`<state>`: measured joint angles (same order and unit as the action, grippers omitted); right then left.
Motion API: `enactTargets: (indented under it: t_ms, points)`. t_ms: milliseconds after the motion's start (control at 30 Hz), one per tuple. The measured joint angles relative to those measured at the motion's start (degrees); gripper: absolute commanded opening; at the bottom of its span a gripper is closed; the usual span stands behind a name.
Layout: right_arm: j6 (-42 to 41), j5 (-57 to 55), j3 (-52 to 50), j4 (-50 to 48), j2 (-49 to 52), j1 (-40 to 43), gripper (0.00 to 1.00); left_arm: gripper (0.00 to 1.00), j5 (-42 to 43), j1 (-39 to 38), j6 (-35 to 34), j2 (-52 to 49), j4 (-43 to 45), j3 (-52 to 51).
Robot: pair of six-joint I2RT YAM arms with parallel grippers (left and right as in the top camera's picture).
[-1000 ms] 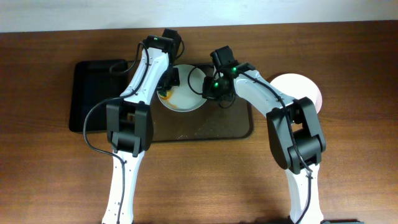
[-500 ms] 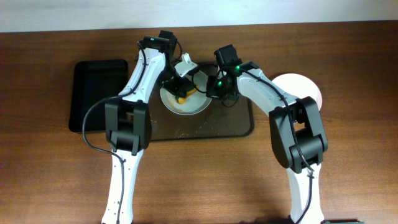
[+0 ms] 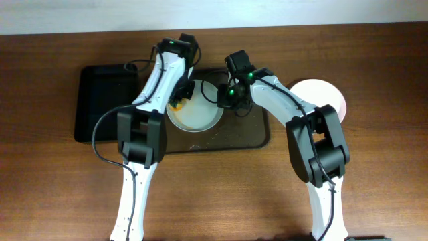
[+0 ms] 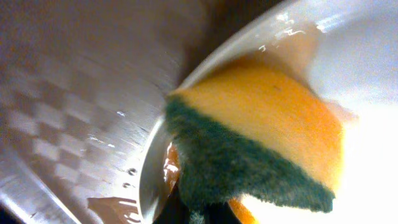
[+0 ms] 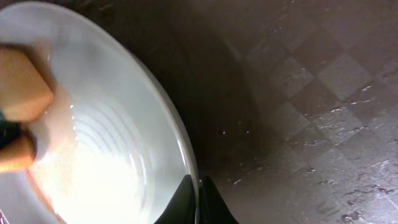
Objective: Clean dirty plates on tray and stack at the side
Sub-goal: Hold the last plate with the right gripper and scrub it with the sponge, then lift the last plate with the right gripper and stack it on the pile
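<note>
overhead looks straight down on the whole table from afar. left wrist sits tight against a sponge, right wrist close over the tray; all three share one plate.

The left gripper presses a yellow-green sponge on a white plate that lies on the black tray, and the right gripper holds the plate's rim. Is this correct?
Not quite: the overhead view shows the plate on the brown tray, not the black tray. The rest is correct.

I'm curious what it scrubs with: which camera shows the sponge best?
Left wrist: the sponge is large in the middle of the frame, yellow with a green scouring side. Overhead shows only an orange speck; right wrist, a blurred corner.
</note>
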<state>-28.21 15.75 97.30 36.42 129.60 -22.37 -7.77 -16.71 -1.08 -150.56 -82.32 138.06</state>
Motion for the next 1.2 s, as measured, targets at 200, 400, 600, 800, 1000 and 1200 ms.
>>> enactTargets:
  t_ms: [200, 400, 600, 800, 1000, 1200]
  points:
    - [1.3, -0.2, 0.0, 0.3, 0.0, 0.4, 0.04, 0.01, 22.1, 2.1, 21.6, -0.1, -2.8, -0.7]
    - [1.4, -0.2, 0.0, 0.3, 0.0, 0.4, 0.04, 0.01, 29.4, 2.6, 18.4, -0.7, 4.6, -1.1]
    - [0.7, 0.0, 0.0, -0.3, 0.0, 0.4, 0.04, 0.00, 10.8, 3.0, -10.9, 0.2, 8.4, 0.0]
    - [0.5, 2.6, 0.0, -0.4, 0.0, -0.9, 0.04, 0.00, -9.6, 0.0, -12.2, -0.4, -2.1, -0.3]
    - [0.3, 2.0, 0.0, 0.0, 0.0, -0.5, 0.04, 0.01, 1.0, 1.2, 11.3, 0.0, -1.4, -0.3]
    - [0.4, -0.2, 0.0, 0.4, 0.0, 0.4, 0.04, 0.01, 8.9, 1.5, 14.9, 0.2, 0.7, -0.3]
